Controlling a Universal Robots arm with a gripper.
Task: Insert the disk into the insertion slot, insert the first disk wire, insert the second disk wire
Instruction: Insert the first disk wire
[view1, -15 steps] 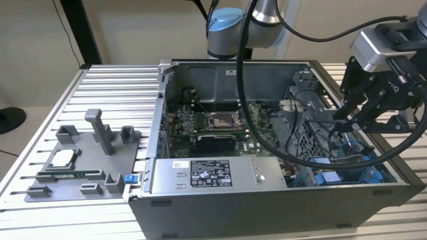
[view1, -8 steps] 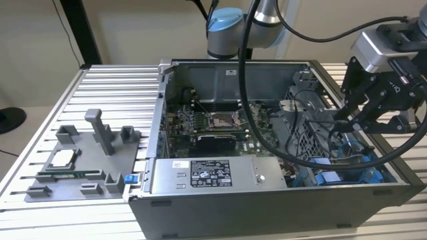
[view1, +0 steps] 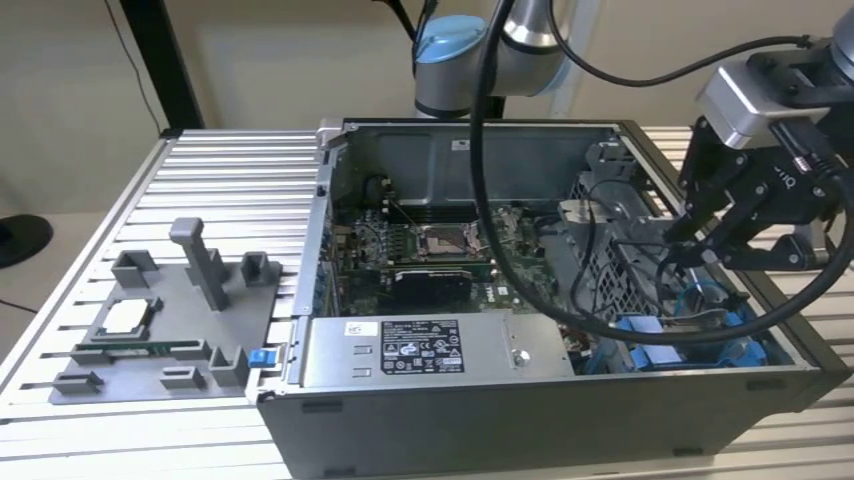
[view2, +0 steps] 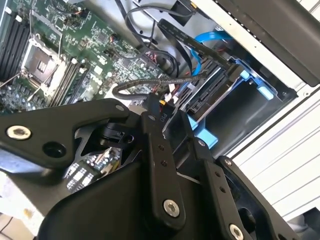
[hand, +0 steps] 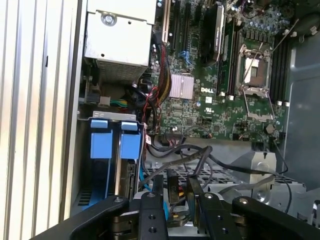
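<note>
- Disk (view2: 212, 93) looks already home in the insertion slot (view2: 252, 112), with its blue carrier (view2: 246, 76) around it and its connector end facing the claw.
- Handling, as a judgement: the disk is stiff, fairly heavy and shock-sensitive. It should be taken by the carrier edges, never by the connector end.
- Disk wire (hand: 175, 194): a black plug with red and yellow leads sits between the claw's fingers in both wrist views. The plug body looks rigid and the leads floppy, so the grip belongs on the plug's flat sides, not on the leads. It is probably keyed, so any skew would jam it.
- Claw (hand: 175, 181) is open, with its fingers apart around that plug. It hangs just beside the disk's open end.
- It cannot be told whether any wire is seated in the disk. Loose black cables and a blue cable (view2: 210, 37) cross in front of it.
- Outward: the motherboard (hand: 200, 107) lies beside the bay. The power supply box (view1: 420, 345) is to the exterior view's left of the slot. The case (view1: 467, 430) stands on the slatted desk (view1: 227, 170), with a grey fixture (view1: 174, 320) well apart.
</note>
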